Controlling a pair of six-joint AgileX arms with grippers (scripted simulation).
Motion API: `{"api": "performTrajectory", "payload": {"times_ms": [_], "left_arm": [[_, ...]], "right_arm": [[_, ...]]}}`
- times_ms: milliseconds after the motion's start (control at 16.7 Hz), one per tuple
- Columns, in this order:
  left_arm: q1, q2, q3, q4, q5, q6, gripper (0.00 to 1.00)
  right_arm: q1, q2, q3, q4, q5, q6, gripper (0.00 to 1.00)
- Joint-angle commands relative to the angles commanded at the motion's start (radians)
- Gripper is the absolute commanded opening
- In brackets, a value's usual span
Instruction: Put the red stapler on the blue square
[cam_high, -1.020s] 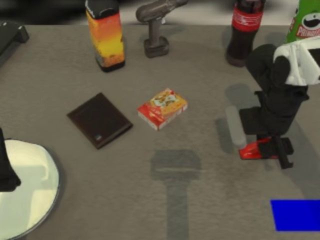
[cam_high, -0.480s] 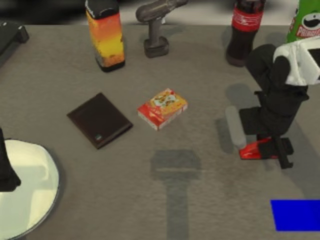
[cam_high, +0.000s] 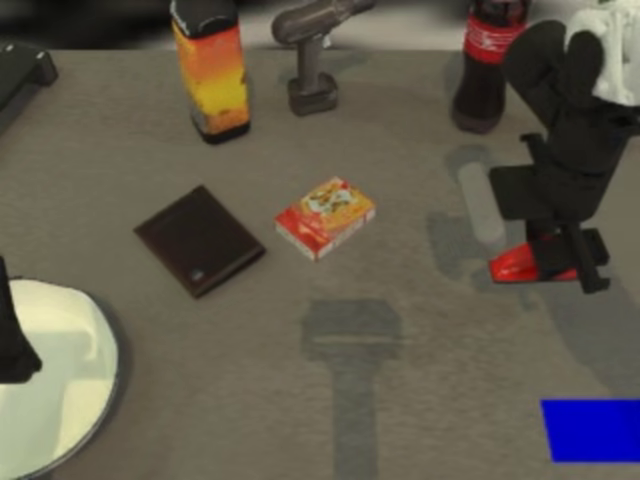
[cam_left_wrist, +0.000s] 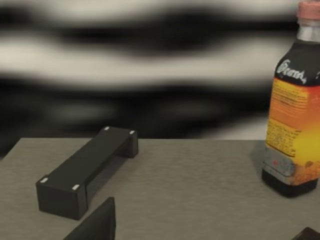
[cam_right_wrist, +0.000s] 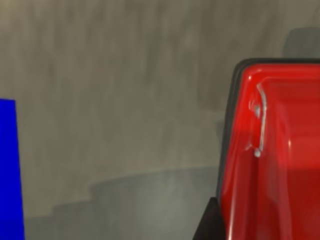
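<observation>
**Q:** Stapler status?

**A:** Right gripper (cam_high: 560, 262) grasps the red stapler (cam_high: 522, 264) at the desk's (cam_high: 400, 150) right side, fingers clenched on its thick end, tapered nose pointing left. A shadow offset beside it suggests it hangs clear of the surface. The blue square (cam_high: 592, 430) lies well apart, at the near right corner.

**Q:** How should the carry go?

**A:** Keep it level and hold the height until it is over the patch, well away from the cola bottle (cam_high: 487, 60). Turn the stapler so its length runs along the square's longer side, centre it, lower until it touches, and only then let go.

**Q:** And the left arm?

**A:** Parked at the left edge beside the pale plate (cam_high: 60, 400); whether its fingers are parted cannot be told.
</observation>
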Motion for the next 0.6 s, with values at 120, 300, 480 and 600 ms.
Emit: {"api": "performTrajectory", "payload": {"times_ms": [120,300,480,600], "left_arm": [[0.000,0.000,0.000,0.000,0.000,0.000,1.00],[0.000,0.000,0.000,0.000,0.000,0.000,1.00],[0.000,0.000,0.000,0.000,0.000,0.000,1.00],[0.000,0.000,0.000,0.000,0.000,0.000,1.00]], "right_arm": [[0.001,-0.029,0.043,-0.066,0.000,0.001,0.00],[0.001,-0.045,0.059,-0.089,0.000,0.003,0.00],[-0.003,-0.044,0.054,-0.087,0.000,0.005,0.00],[-0.001,-0.080,0.018,-0.085,0.001,0.010,0.00]]}}
